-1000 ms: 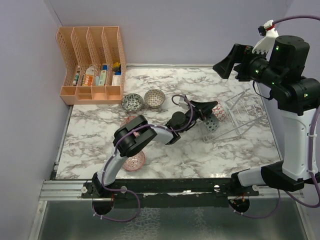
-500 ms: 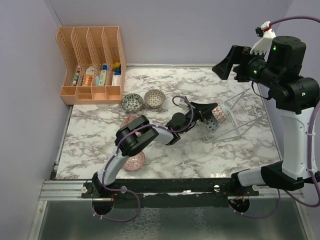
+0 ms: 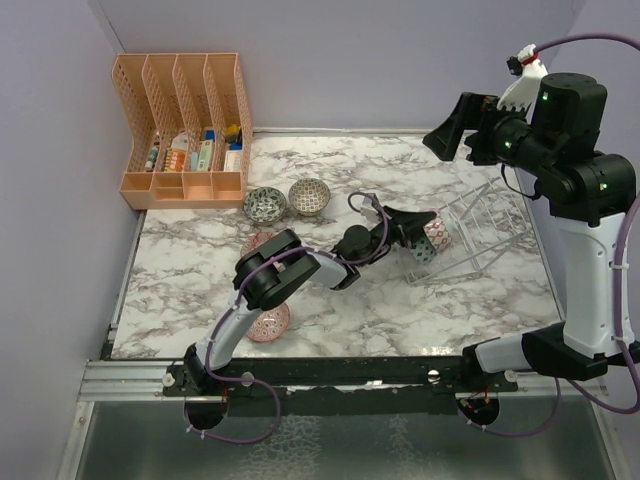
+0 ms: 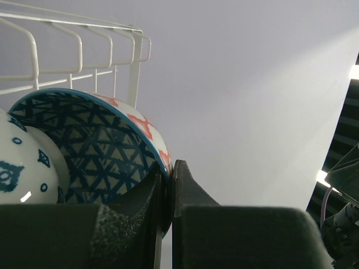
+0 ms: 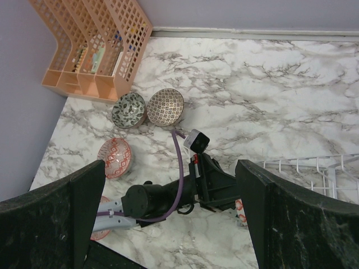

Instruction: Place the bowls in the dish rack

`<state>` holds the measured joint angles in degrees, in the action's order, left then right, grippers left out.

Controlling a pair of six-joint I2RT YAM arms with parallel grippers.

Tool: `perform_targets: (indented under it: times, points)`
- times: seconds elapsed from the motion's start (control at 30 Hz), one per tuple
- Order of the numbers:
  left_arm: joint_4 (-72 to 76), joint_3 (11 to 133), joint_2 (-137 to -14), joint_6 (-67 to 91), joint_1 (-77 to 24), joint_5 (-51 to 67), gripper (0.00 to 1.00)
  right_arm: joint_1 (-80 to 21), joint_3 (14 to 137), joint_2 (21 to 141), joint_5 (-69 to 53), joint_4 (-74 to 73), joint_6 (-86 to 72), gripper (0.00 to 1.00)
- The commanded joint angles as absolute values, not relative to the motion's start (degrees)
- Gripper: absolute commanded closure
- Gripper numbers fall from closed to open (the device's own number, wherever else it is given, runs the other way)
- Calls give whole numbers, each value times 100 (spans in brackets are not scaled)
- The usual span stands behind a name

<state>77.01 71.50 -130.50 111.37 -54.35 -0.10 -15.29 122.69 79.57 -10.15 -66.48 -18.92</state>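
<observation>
Left gripper (image 3: 420,227): already shut at the rack's left end a second ago, still pressed shut on the rim of the red-and-blue bowl (image 3: 437,229); in the wrist view, rim pinched between the two pads, blue lattice inside, red crosses on white outside. Red-and-blue bowl: standing on edge at the left end of the dish rack (image 3: 487,225), white wires rising behind it. Blue-and-white bowl (image 3: 424,250): nested against it at the same end, touching. Meaning for the task, as a judgement: grip kept on a bowl already at the rack, probably to seat or straighten it in a slot; two bowls at the rack, four not yet loaded. Right gripper (image 3: 450,125): raised high above the rack, fingers far apart, nothing held. Grey-green bowl (image 3: 264,204) and beige-brown bowl (image 3: 309,196): side by side on the marble table (image 3: 180,290), near the peach organizer (image 3: 185,130). Red bowl (image 3: 257,242) and pink bowl (image 3: 268,322): partly hidden under the left arm. Writing: none legible; packets in the organizer too small to read
</observation>
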Motion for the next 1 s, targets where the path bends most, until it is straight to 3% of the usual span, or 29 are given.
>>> perform_targets:
  times: [0.0,0.2,0.37,0.97]
  points:
    - [8003,7167,-12953,11181,-5372,221,92,-1503,12243,7914,-1107,-6617,-1789,0]
    - [7677,7128,-12816,11077,-5284,432,76,-1503,12228,7919,-1119,-6616,-1780,0]
    - [7114,7188,-12666,10949,-5220,708,68,-1503,12217,7910,-1103,-6617,-1767,0]
    - [4123,7699,-11924,9938,-4946,1813,58,-1494,12198,7910,-1141,-6560,-1767,0]
